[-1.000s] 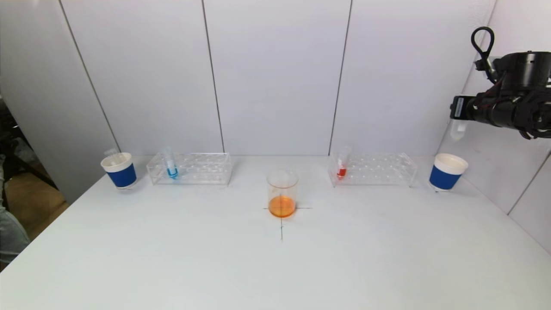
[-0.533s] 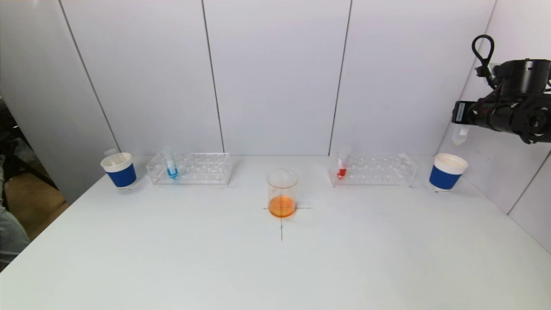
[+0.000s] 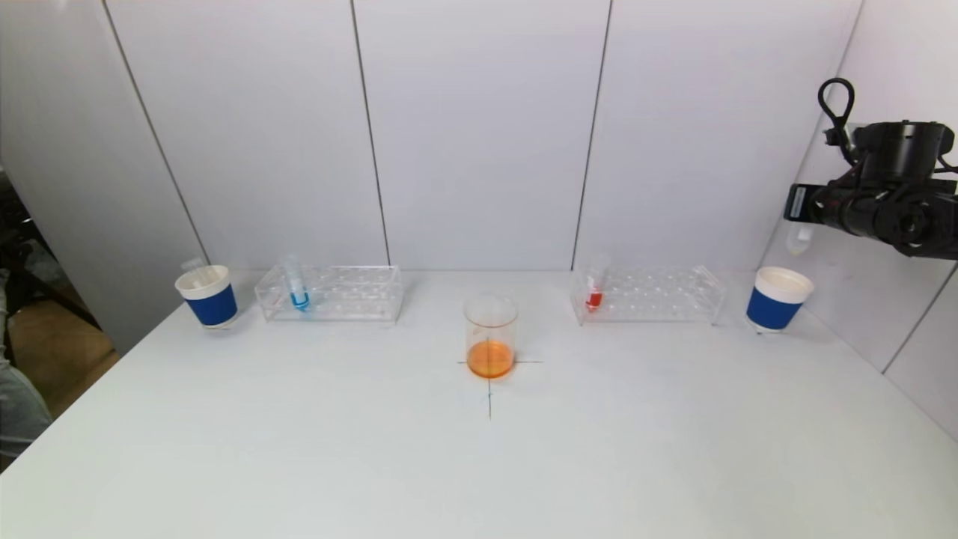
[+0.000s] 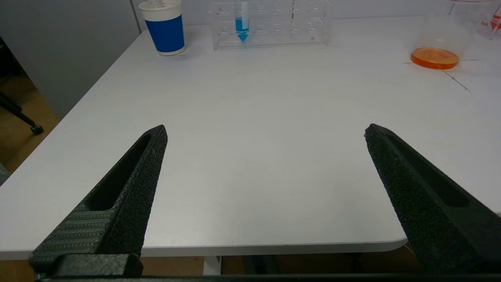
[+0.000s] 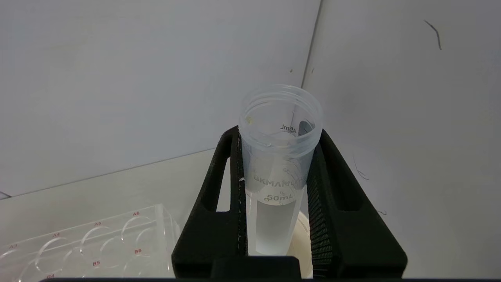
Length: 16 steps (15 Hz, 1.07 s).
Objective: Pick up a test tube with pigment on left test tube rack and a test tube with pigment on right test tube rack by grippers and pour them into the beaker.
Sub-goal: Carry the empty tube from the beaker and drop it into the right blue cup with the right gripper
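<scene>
The beaker [image 3: 490, 337] stands at the table's middle with orange liquid in its bottom. At the left end of the left test tube rack [image 3: 352, 293] stands a tube of blue pigment [image 3: 297, 288]. The right test tube rack [image 3: 658, 294] holds a tube of red pigment [image 3: 595, 290] at its left end. High at the right, my right gripper [image 3: 798, 213] [image 5: 278, 135] is shut on an empty clear tube [image 5: 276, 211] [image 3: 799, 238], which hangs upright above the right blue cup [image 3: 777, 299]. My left gripper [image 4: 265, 128] is open and empty over the table's near left edge.
A second blue cup [image 3: 207, 296] with an empty tube in it stands left of the left rack. Walls close in behind and to the right of the right arm. A black cross is marked under the beaker.
The right arm has come down a little with the empty tube, closer above the right cup. Everything else has stayed still.
</scene>
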Each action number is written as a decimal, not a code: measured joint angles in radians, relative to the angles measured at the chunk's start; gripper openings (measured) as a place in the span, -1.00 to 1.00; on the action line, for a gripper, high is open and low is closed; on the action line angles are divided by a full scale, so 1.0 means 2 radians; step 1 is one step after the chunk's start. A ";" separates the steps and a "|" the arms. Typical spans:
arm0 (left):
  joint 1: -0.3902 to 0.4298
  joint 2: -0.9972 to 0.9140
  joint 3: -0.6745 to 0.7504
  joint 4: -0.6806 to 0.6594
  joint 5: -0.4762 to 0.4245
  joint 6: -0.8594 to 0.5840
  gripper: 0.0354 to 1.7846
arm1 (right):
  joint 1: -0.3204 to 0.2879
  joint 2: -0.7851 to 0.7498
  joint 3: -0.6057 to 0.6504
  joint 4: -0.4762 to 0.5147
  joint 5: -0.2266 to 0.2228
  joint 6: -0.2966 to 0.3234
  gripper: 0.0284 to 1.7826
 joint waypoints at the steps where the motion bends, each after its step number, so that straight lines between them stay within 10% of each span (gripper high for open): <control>1: 0.000 0.000 0.000 0.000 0.000 0.000 0.98 | -0.001 0.007 -0.005 0.000 0.000 0.000 -0.47; 16: 0.000 0.000 0.000 0.000 0.000 0.000 0.98 | -0.011 0.053 -0.003 -0.006 0.000 0.001 -0.47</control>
